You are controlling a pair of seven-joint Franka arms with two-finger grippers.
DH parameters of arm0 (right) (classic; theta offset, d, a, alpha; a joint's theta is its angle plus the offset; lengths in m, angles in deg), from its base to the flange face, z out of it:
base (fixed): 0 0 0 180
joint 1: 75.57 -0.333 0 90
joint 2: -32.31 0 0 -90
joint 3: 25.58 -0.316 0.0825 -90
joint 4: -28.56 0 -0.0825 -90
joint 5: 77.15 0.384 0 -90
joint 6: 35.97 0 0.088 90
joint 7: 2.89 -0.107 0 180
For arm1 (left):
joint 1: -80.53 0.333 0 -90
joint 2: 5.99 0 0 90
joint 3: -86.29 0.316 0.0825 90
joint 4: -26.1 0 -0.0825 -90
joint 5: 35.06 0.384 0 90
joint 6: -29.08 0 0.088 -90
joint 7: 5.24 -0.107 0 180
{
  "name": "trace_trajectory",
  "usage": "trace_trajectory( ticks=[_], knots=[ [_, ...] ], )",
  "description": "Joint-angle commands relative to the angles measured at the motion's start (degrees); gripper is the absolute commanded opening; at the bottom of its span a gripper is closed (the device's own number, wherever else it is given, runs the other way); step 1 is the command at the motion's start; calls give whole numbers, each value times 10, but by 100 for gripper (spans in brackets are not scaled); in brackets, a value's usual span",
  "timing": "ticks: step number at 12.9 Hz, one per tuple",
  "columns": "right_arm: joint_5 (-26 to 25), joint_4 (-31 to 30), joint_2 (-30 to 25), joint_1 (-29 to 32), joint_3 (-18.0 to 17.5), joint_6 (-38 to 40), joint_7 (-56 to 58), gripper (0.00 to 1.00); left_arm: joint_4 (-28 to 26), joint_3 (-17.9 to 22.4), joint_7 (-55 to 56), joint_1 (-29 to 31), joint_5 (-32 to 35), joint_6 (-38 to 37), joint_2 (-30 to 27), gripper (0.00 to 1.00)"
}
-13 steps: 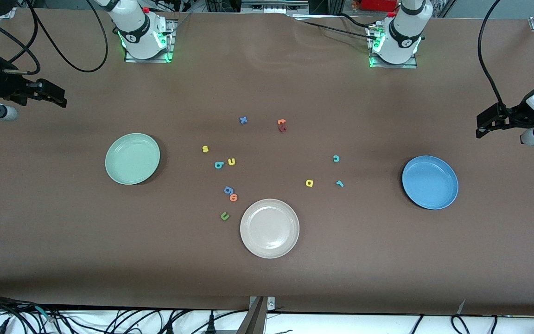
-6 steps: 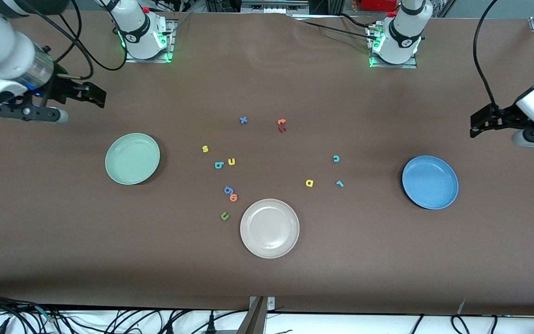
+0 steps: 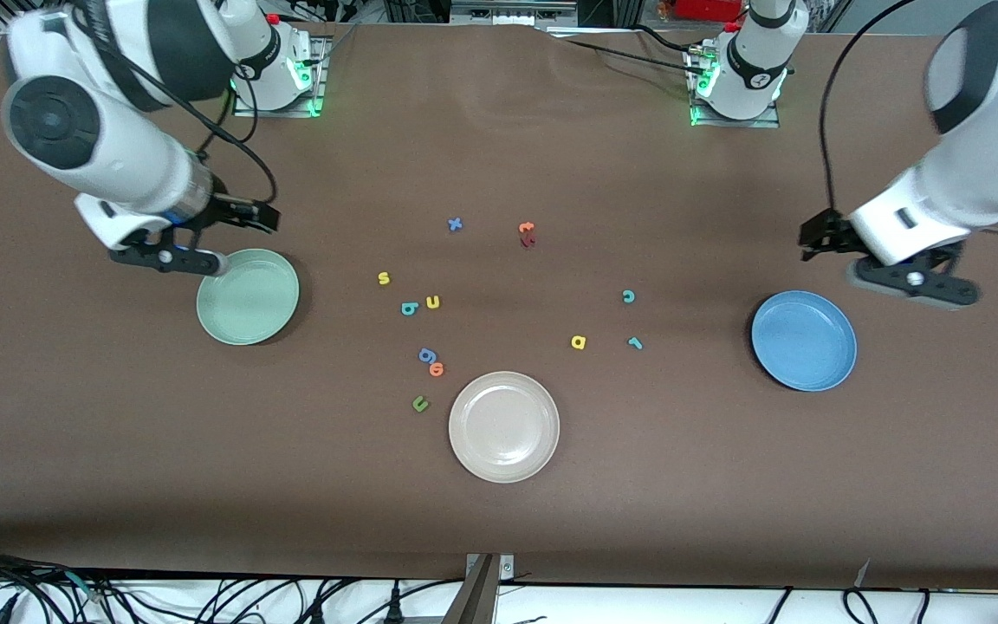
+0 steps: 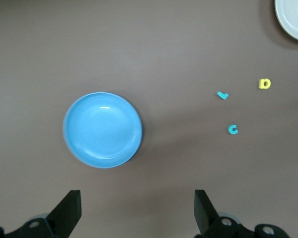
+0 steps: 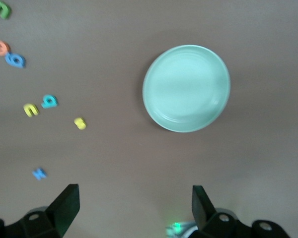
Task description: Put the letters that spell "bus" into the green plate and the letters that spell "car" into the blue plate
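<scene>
Over the green plate (image 3: 248, 296), the right gripper (image 3: 263, 217) is hanging wide open and empty. Only the front view is showing both arms; the left gripper (image 3: 813, 236), near the blue plate (image 3: 803, 340), is gaping empty too.

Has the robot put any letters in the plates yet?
Not yet. The green plate and blue plate hold nothing. Nothing is in hand: the right gripper hangs by the green plate and the left gripper by the blue plate, both with jaws open. Still on the table: b, u, s, c, a and r.
</scene>
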Motion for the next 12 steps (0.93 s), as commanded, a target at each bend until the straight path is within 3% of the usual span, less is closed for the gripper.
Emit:
trace_trajectory(
  ticks=[1, 3, 6, 7, 9, 11, 12],
  knots=[
    [1, -39, 11, -33, 0, -76, -90, 100, -69, -23, -4, 2, -17, 61, -14, 100],
    [-7, -86, 35, -64, 1, -160, -163, 100, -73, -31, -6, 2, -17, 67, -21, 100],
    [-22, -153, 50, -106, 1, -227, -257, 99, -73, -36, -7, 3, -12, 66, -26, 100],
    [-32, -177, 57, -111, 1, -253, -266, 92, -75, -36, -8, 3, -13, 66, -23, 100],
    [-33, -246, 55, -114, 1, -341, -274, 80, -96, -38, 10, -1, -36, 70, -15, 87],
    [-33, -297, 58, -117, 1, -425, -290, 72, -97, -38, 87, -11, -66, 79, 6, 100],
    [-33, -312, 63, -118, 1, -455, -291, 71, -101, -38, 139, -31, -66, 87, 14, 100]
  ],
)
